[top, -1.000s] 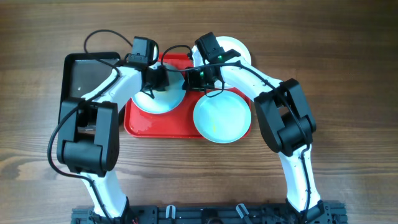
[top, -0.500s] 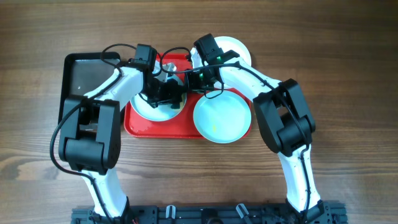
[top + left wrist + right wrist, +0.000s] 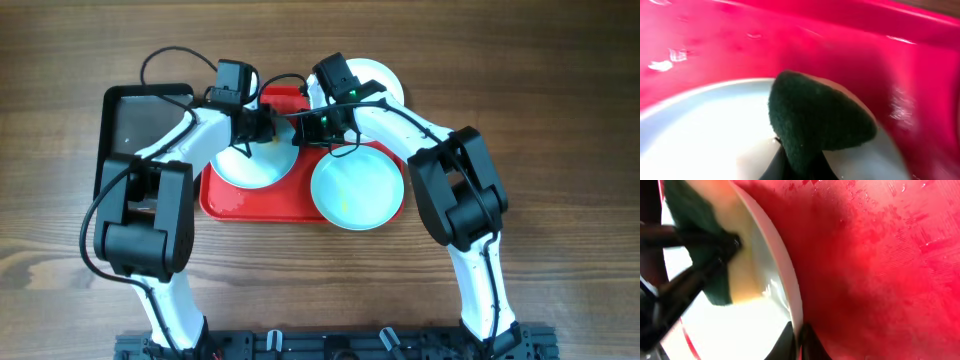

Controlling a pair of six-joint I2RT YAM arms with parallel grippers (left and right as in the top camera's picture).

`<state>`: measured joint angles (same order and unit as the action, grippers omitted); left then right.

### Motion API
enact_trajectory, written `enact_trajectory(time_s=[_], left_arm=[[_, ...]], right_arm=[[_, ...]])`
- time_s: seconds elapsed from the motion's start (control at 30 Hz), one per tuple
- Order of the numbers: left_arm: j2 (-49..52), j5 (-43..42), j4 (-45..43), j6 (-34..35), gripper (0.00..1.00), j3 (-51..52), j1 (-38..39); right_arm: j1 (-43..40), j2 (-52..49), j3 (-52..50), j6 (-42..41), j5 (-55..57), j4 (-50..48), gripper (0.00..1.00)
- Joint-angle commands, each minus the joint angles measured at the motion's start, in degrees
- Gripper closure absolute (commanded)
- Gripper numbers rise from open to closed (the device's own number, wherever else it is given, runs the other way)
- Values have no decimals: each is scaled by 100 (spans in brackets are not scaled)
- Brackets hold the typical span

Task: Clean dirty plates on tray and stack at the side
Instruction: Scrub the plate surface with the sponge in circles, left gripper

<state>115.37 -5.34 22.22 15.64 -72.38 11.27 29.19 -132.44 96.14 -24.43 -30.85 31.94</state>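
Note:
An aqua plate (image 3: 250, 165) sits on the left of the red tray (image 3: 262, 203). My left gripper (image 3: 262, 128) is shut on a green and yellow sponge (image 3: 815, 117), pressed on that plate's far part (image 3: 705, 135). My right gripper (image 3: 300, 128) is shut on the same plate's rim (image 3: 785, 287) at its right side, with the sponge (image 3: 700, 245) in its view. A second aqua plate (image 3: 356, 187) lies at the tray's right end. A cream-white plate (image 3: 385, 80) lies over the red tray's far right edge behind the right arm, partly hidden.
A black tray (image 3: 125, 125) lies left of the red tray. The two arms cross over the red tray's far half. Water drops sit on the red tray floor (image 3: 900, 245).
My left gripper with the sponge swept down over the plate's middle half a second ago, and is now back at the plate's far part. The right gripper has held still.

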Motion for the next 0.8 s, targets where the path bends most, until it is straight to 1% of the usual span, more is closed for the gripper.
enact_trajectory(time_s=[0.0, 0.1, 0.17, 0.27, 0.33, 0.43, 0.47, 0.53, 0.6, 0.7, 0.77], left_arm=[[164, 1891, 570, 636, 96, 92, -85], [164, 2260, 1268, 1025, 96, 92, -92], [164, 2363, 1687, 1222, 96, 92, -116], [164, 2157, 2127, 1333, 96, 92, -164], [164, 1751, 2326, 1300, 96, 92, -177], [164, 678, 2529, 721, 96, 92, -175], [164, 170, 2608, 404, 96, 92, -175], [164, -481, 2730, 17, 96, 92, -175], [164, -1279, 2905, -525, 96, 92, -175], [164, -2282, 3060, -1209, 96, 92, -175], [164, -2793, 3042, -1591, 96, 92, -175]], right_arm=[[57, -238, -48, 39, 13, 59, 96], [57, -238, -48, 42, 13, 55, 96], [57, -238, -48, 39, 11, 63, 96], [57, -238, -48, 42, 11, 63, 96], [57, -238, -48, 42, 11, 63, 96], [57, -238, -48, 33, 9, 63, 96], [57, -238, -48, 31, 9, 63, 96], [57, -238, -48, 31, 9, 61, 96], [57, -238, -48, 31, 9, 61, 96], [57, -238, -48, 28, 9, 61, 96], [57, -238, -48, 28, 9, 61, 96]])
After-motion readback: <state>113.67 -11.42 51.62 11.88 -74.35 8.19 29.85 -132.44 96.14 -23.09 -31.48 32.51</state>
